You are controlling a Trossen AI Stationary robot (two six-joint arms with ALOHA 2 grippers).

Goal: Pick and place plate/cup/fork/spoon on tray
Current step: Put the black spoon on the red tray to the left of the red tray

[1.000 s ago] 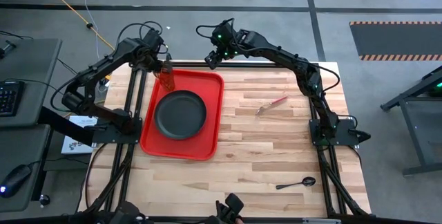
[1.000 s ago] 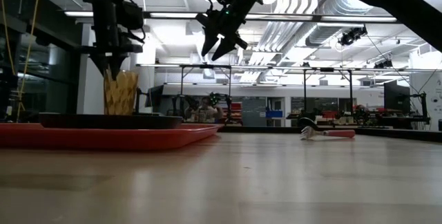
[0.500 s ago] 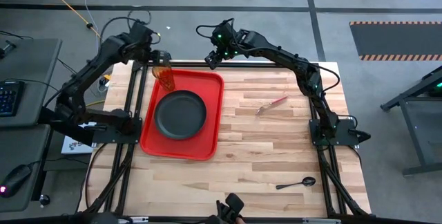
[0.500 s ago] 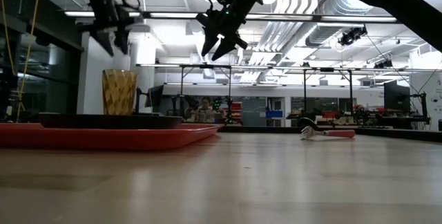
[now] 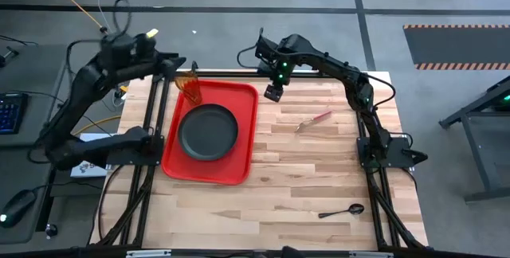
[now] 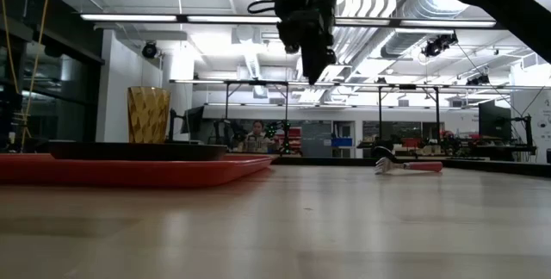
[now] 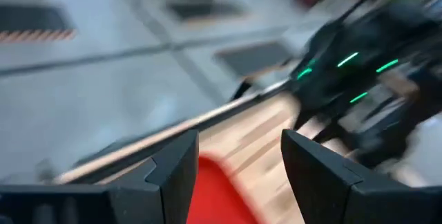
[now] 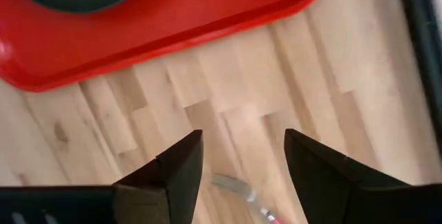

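The red tray (image 5: 247, 103) lies on the table's left half, with the dark plate (image 5: 208, 130) resting flat in it. The amber cup (image 5: 191, 87) stands upright in the tray's far left corner, seen too in the low view (image 6: 149, 115). My left gripper (image 5: 177, 64) hangs open high above the table's far left edge, clear of the cup. My right gripper (image 5: 275, 91) points down, open, over bare wood beside the tray's far right corner. The fork (image 5: 313, 120) lies flat right of centre, and the spoon (image 5: 343, 210) lies near the front right edge.
Bare wood spans the table's middle and right between the tray and the fork. The right wrist view shows the tray's rim (image 8: 207, 41) and the fork's tines (image 8: 238, 186) just ahead of the fingers. Both arms' bases stand at the table's side edges.
My left gripper has opened, let go of the cup, risen high and drawn back toward the far left edge, tipping up toward level. The cup stays upright on the tray. My right gripper has tipped to point down and shifted toward the table's near side and right.
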